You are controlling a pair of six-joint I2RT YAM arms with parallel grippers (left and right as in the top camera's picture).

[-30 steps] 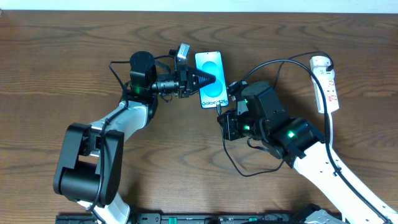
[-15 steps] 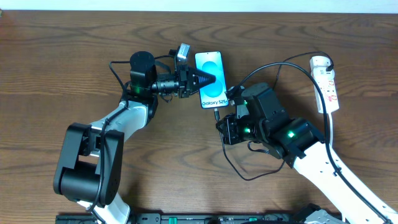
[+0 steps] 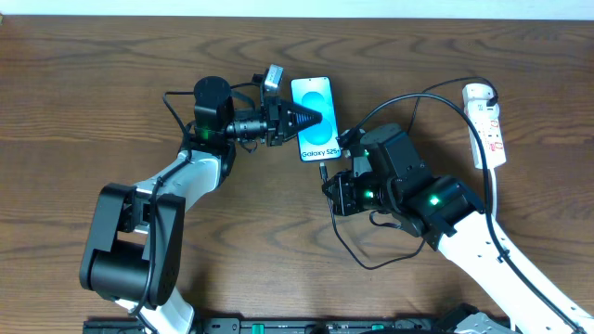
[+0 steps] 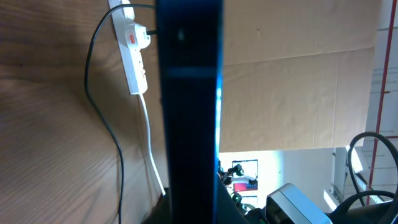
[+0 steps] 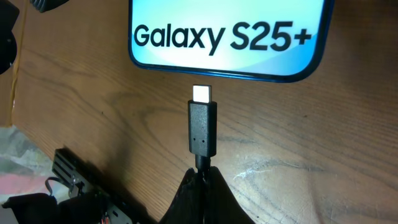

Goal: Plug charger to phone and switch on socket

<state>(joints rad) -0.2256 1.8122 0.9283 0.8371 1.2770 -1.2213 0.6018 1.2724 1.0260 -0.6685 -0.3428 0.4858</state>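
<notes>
The phone (image 3: pixel 314 118) is held above the table with its lit blue screen up, showing "Galaxy S25+" in the right wrist view (image 5: pixel 224 37). My left gripper (image 3: pixel 306 118) is shut on the phone's left edge; in the left wrist view the phone's dark edge (image 4: pixel 188 112) fills the middle. My right gripper (image 5: pixel 200 177) is shut on the charger (image 5: pixel 202 129), its plug tip pointing at the phone's bottom edge with a small gap. In the overhead view the plug (image 3: pixel 322 171) sits just below the phone. The socket (image 3: pixel 486 122) lies at the far right.
The black charger cable (image 3: pixel 408 97) arcs from the socket under my right arm and loops on the table (image 3: pixel 362 255) near the front. The socket's white cord (image 3: pixel 489 195) runs toward the front right. The socket also shows in the left wrist view (image 4: pixel 132 56).
My right gripper with the plug pulled back slightly from the phone's bottom edge and then held still. The left gripper and phone have not moved.
</notes>
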